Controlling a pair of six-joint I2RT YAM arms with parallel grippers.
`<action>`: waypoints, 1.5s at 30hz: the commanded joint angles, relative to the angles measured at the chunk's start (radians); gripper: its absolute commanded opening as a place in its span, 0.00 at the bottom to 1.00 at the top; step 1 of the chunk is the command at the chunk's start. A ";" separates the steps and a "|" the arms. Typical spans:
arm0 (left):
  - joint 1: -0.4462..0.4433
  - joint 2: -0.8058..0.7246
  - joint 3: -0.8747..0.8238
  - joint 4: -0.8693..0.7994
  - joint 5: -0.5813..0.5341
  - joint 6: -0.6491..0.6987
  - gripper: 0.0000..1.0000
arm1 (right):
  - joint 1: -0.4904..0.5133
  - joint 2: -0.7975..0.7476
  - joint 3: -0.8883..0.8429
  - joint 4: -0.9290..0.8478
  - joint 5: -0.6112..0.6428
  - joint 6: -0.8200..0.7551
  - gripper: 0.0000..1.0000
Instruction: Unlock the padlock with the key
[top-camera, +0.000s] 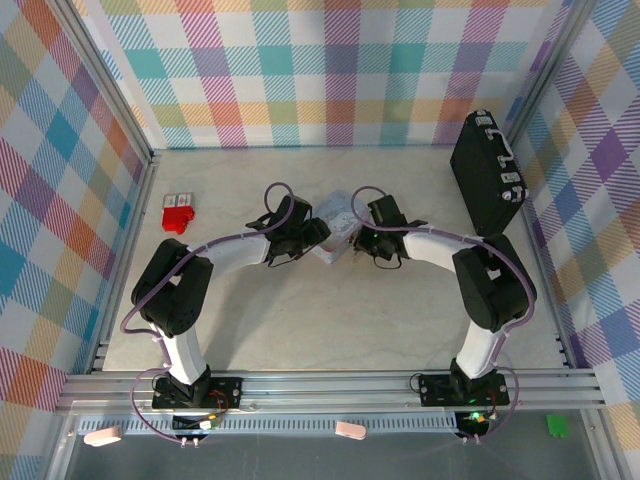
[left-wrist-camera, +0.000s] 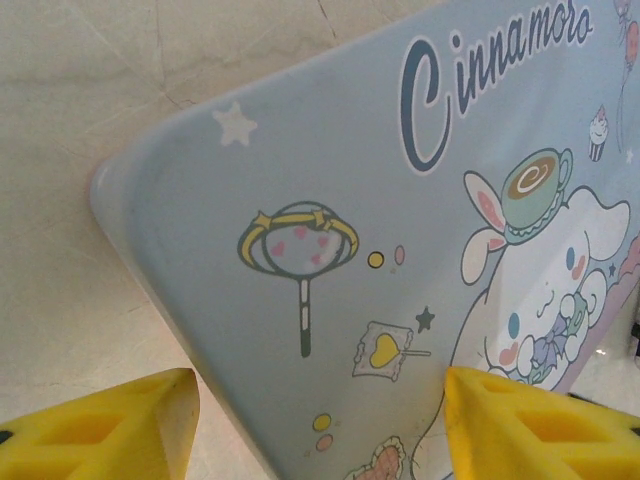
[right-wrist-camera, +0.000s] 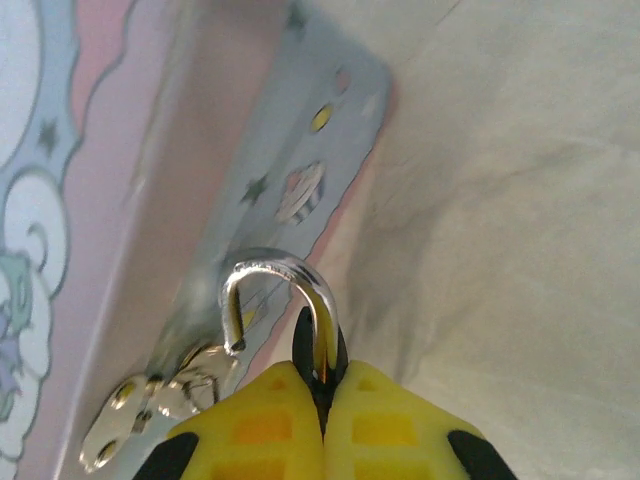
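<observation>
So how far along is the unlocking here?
Done: the right gripper is shut on the padlock beside the hasp. In hand: the left gripper straddles the Cinnamoroll tin, jaws open. One shackle end looks free, so it may already be unlocked. Left: confirm that and pull it clear.

text: "Cinnamoro", cut off at edge | on: pale blue tin (left-wrist-camera: 300, 150) lid

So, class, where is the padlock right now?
Right wrist view, low centre: the padlock is pinched by its shackle between the right gripper's yellow fingers, its silvery loop beside the metal clasp on the pale blue tin's side.
</observation>
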 joint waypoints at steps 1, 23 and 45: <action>-0.002 0.045 -0.038 -0.169 -0.058 0.022 0.63 | -0.012 -0.011 0.001 0.012 -0.022 0.006 0.01; -0.014 -0.120 0.091 -0.412 -0.082 0.373 0.72 | -0.024 -0.354 -0.152 -0.205 0.037 -0.308 0.01; -0.029 -0.851 -0.571 -0.068 -0.298 0.545 0.75 | 0.035 -0.504 -0.340 -0.385 -0.133 -0.278 0.03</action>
